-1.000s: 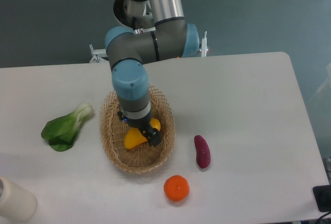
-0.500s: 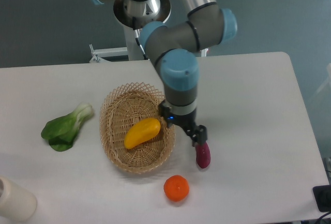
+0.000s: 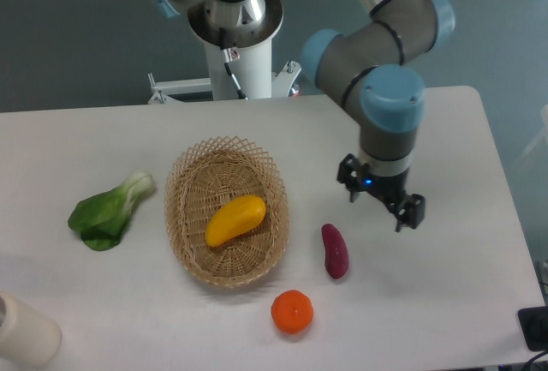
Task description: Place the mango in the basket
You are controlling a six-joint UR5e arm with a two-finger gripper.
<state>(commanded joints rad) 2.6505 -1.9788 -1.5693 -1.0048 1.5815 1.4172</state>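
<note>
The yellow mango [image 3: 235, 220] lies inside the tan wicker basket [image 3: 190, 255], across its middle, slightly tilted. My gripper [image 3: 381, 202] is open and empty. It hangs over the white table to the right of the basket, well apart from the mango, with its two fingers spread to left and right.
A dark purple oblong vegetable [image 3: 334, 250] lies right of the basket, just left of and below the gripper. A round orange fruit [image 3: 292, 312] sits near the front edge. A green leafy vegetable [image 3: 110, 211] lies left of the basket. A white cylinder [image 3: 24, 334] stands at the front left corner.
My gripper let go of the mango in the basket, then moved right across the table, past the purple vegetable. The mango stays in the basket.
</note>
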